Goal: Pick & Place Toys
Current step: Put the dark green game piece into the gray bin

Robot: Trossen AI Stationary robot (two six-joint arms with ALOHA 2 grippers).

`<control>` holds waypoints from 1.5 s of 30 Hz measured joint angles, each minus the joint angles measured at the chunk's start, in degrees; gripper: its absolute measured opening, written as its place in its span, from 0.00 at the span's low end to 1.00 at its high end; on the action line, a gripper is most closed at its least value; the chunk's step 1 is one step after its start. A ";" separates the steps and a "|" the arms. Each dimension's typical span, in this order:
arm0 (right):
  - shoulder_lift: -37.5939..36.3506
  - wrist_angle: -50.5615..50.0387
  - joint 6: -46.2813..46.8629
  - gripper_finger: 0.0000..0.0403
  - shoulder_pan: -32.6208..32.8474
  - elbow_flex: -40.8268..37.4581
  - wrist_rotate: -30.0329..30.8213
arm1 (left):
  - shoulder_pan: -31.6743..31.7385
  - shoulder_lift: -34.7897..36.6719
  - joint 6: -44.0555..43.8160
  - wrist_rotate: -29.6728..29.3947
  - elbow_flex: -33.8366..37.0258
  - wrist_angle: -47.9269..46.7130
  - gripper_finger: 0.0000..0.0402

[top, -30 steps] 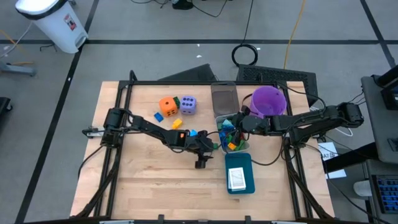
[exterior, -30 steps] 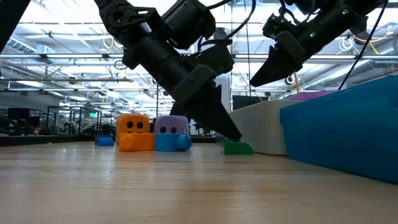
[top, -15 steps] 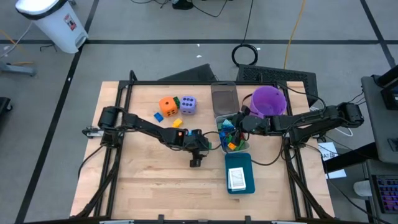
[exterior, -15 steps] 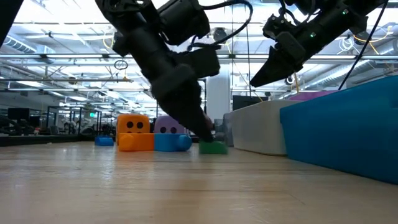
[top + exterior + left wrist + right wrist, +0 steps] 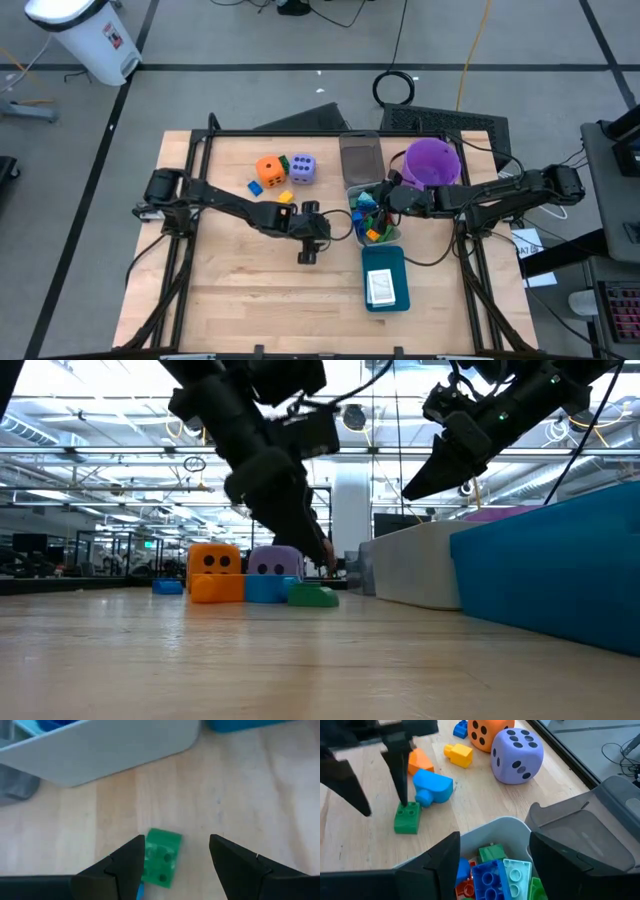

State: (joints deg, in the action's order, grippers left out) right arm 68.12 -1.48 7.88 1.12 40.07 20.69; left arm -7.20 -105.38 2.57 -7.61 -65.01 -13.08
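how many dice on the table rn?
2. The orange die and the lavender die sit side by side near the table's far edge, small blocks between them. None seen in the bin, but could be buried.

Robotics lab/open-plan workshop: wood bench (image 5: 250,290) on grey floor, taped lines, loose cables, ceiling strip lights.

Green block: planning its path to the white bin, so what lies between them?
Only bare tabletop separates the green block from the white bin, seen in the left wrist view.
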 joint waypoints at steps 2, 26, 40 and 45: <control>-0.02 0.15 0.00 0.53 0.01 0.00 0.02 | 0.27 -0.97 0.11 -0.40 0.00 -0.38 0.57; 0.00 0.10 0.00 0.53 0.01 0.00 0.00 | 0.29 -5.38 -8.71 7.43 -0.05 3.88 0.57; 0.00 0.36 0.00 0.53 0.01 0.00 0.00 | -0.11 -1.55 0.33 1.75 0.09 4.67 0.57; 0.00 0.38 0.37 0.53 -0.01 0.00 0.00 | 0.04 -3.50 0.43 1.86 0.09 2.50 0.57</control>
State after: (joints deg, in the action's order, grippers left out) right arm 68.12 -1.10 8.25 1.11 40.07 20.69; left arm -7.16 -108.87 3.00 -5.75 -64.93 -10.58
